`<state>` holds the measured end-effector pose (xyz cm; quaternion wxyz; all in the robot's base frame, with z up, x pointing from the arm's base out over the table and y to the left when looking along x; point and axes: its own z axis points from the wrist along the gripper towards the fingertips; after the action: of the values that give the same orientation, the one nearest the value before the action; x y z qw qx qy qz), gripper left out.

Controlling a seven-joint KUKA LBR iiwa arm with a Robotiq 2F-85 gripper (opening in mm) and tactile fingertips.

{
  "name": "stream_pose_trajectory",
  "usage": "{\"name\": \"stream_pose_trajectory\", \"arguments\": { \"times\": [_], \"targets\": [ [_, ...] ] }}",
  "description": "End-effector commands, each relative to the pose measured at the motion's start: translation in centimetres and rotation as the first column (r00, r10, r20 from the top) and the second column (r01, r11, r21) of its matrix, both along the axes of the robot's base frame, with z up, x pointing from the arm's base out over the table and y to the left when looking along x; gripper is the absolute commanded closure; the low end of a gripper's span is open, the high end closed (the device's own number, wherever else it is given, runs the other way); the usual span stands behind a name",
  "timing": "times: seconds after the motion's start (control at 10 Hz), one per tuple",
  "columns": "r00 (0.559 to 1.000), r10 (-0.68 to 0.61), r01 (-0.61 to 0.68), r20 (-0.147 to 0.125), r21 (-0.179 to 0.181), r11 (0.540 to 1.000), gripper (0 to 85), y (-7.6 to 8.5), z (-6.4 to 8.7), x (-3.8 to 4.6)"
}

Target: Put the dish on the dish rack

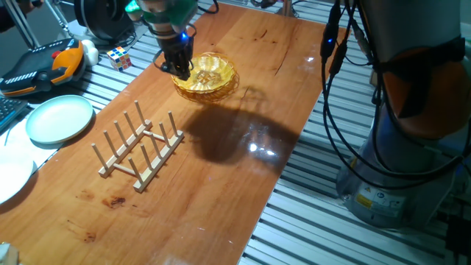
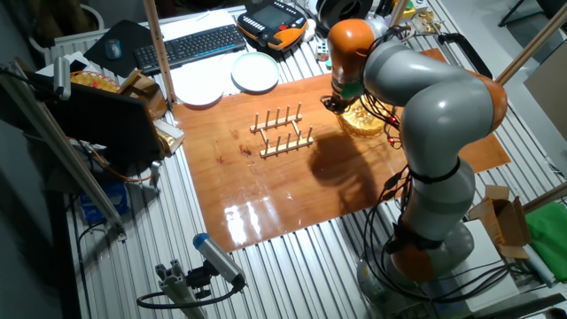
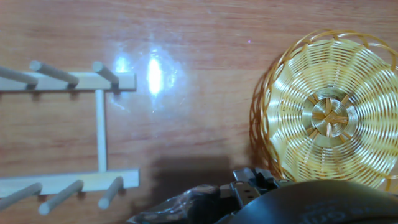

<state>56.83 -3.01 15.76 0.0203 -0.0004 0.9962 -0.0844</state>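
The dish (image 1: pixel 208 76) is amber-yellow with a ribbed, woven-looking rim and sits flat on the wooden table at the far end. In the hand view the dish (image 3: pixel 333 115) fills the right side. My gripper (image 1: pixel 179 68) points down at the dish's left rim; its fingers are dark and too close together to make out a gap. The light wooden dish rack (image 1: pixel 140 150) stands upright nearer the front, apart from the dish, with nothing between its pegs. In the hand view the dish rack (image 3: pixel 99 130) lies at the left. From the other side I see the dish (image 2: pixel 365 120), rack (image 2: pixel 282 133) and gripper (image 2: pixel 342 104).
A pale green plate (image 1: pixel 60 118) and a white plate (image 1: pixel 10 174) lie left of the table. A Rubik's cube (image 1: pixel 119 57) and an orange-black pendant (image 1: pixel 43 66) sit at the far left. A keyboard (image 2: pixel 190 44) is behind. The robot base (image 1: pixel 412 147) stands right.
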Motion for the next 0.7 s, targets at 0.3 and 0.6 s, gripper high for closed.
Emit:
{"name": "stream_pose_trajectory", "arguments": {
  "times": [0.3, 0.6],
  "targets": [
    [1.000, -0.005, 0.006, 0.031, -0.042, 0.999, 84.3, -0.6, -1.8, 0.69],
    [0.999, -0.028, 0.030, 0.029, -0.065, 0.997, 84.3, -1.2, -2.9, 1.42]
  ]
}}
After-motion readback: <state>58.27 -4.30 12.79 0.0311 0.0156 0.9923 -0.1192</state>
